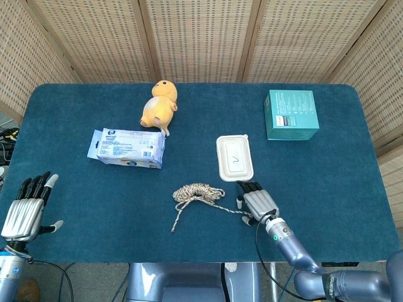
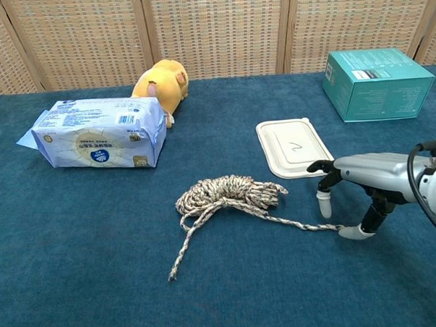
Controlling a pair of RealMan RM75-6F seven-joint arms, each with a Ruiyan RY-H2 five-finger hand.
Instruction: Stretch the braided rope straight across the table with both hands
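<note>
From the head view, the braided rope (image 1: 198, 196) lies bunched in a loose coil near the front middle of the blue bench (image 1: 327, 170), with one tail trailing toward the front edge and another running right to the right hand (image 1: 255, 202). That hand lies palm down just in front of the white lidded container (image 1: 234, 158), its fingers spread over the end of the right tail; whether it has actually pinched the strand cannot be told from here. The left hand (image 1: 26, 210) hangs at the bench's front left corner, well apart from the rope, fingers apart and holding nothing. A blue wipes packet (image 1: 128, 148) lies left of centre with a yellow plush toy (image 1: 159, 106) just behind it, and a teal box (image 1: 291, 114) sits toward the back right. From the chest view, the rope coil (image 2: 230, 194) sits in the middle, its right tail stretching across the cloth to the right hand (image 2: 363, 180), whose thumb tip touches the bench at the strand's end while another fingertip points down just above the strand; a closed grip is not visible. The container (image 2: 293, 147) stands just behind that hand.
</note>
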